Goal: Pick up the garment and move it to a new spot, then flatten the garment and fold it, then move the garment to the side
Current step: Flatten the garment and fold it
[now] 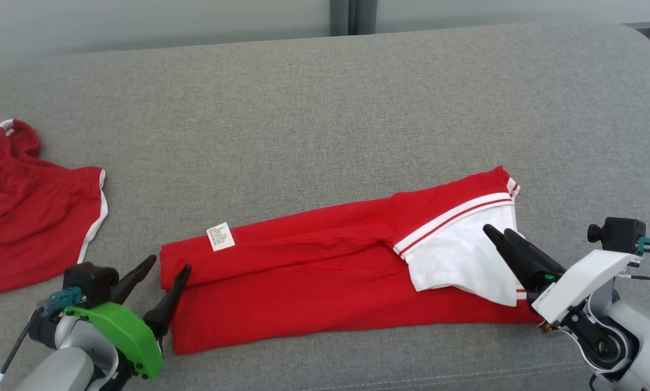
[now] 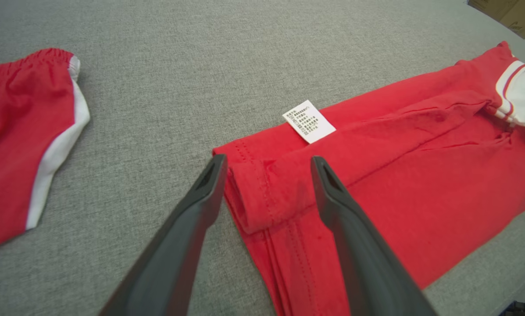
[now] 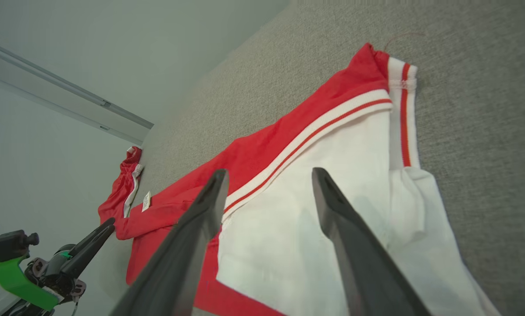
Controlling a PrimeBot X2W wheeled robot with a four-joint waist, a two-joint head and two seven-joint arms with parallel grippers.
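Observation:
A red garment point(image 1: 314, 277) with a white panel point(image 1: 460, 255) and a white care label point(image 1: 220, 237) lies folded into a long strip across the grey cushion. My left gripper point(image 1: 168, 267) stands open over the strip's left end point(image 2: 262, 197), one finger on each side of the folded corner, holding nothing. My right gripper point(image 1: 497, 232) hovers open above the white panel point(image 3: 315, 219) at the strip's right end. In the right wrist view the left gripper point(image 3: 93, 237) shows at the lower left.
A second red garment with white side trim point(image 1: 26, 217) lies crumpled at the cushion's left edge point(image 2: 21, 145). Bare grey cushion point(image 1: 314, 119) spreads behind the strip. A pale wall rises beyond the cushion's far edge.

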